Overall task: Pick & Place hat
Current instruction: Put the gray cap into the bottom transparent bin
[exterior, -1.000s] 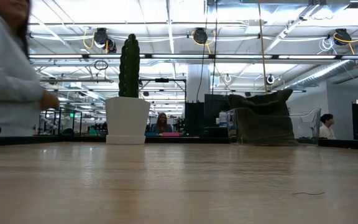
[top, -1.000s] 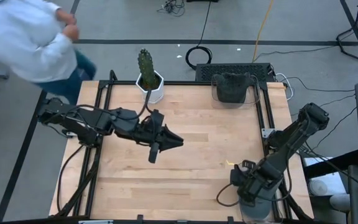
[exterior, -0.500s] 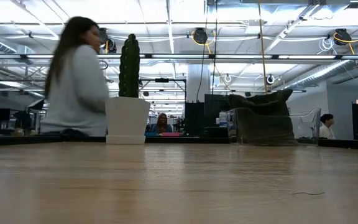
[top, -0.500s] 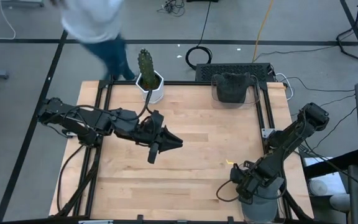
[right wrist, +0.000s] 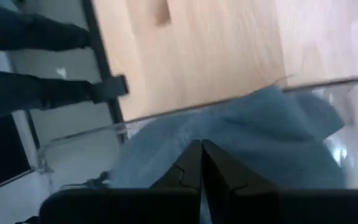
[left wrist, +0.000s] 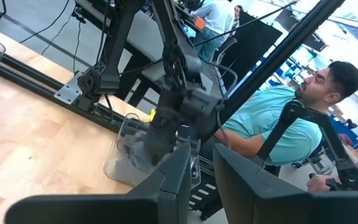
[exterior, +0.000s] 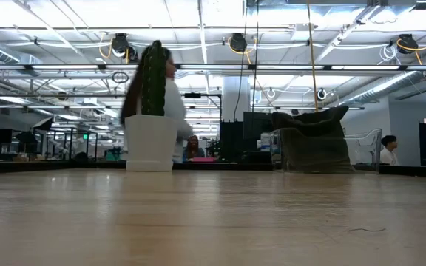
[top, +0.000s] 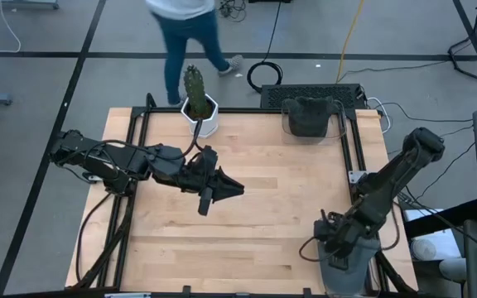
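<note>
A blue-grey hat lies in a clear bin at the table's near right corner; the hat also shows in the high view. My right gripper reaches down into this bin and is shut at the hat. A dark hat sits in a second clear bin at the far edge. My left gripper hovers open and empty over the table's middle; its fingers show in the left wrist view. My right gripper pinches a raised fold of the hat's cloth between its two fingertips, coming from above and pointing down into the bin. One layer or several, I cannot tell. The rest of the hat lies slack in the bin.
A cactus in a white pot stands at the far edge, left of the dark hat's bin. A person walks on the floor beyond the far edge. A seated person in a teal shirt is beyond the right side. Bare wood lies between the arms.
My right gripper has gone a little toward the table's right edge, staying low at the near right bin. The person beyond the far edge has walked from the left toward the cactus.
</note>
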Robot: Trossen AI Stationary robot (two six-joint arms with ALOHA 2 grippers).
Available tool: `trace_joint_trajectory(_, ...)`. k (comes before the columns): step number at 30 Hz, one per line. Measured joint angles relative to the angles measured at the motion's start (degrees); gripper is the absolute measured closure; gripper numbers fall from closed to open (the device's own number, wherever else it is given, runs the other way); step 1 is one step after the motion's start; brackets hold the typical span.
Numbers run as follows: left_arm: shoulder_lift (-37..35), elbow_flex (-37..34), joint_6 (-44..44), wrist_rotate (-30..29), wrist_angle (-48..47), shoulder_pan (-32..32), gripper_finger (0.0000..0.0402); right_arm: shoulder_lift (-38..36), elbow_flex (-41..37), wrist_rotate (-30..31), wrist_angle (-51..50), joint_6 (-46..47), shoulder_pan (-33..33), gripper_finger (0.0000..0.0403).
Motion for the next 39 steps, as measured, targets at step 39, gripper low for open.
trace_joint_trajectory(39,-0.46,0.07,1.35,-3.52,-0.28,0.96,0.0325,-4.35,-6.08,4.86,2.35,-6.04,-3.13,0.0403)
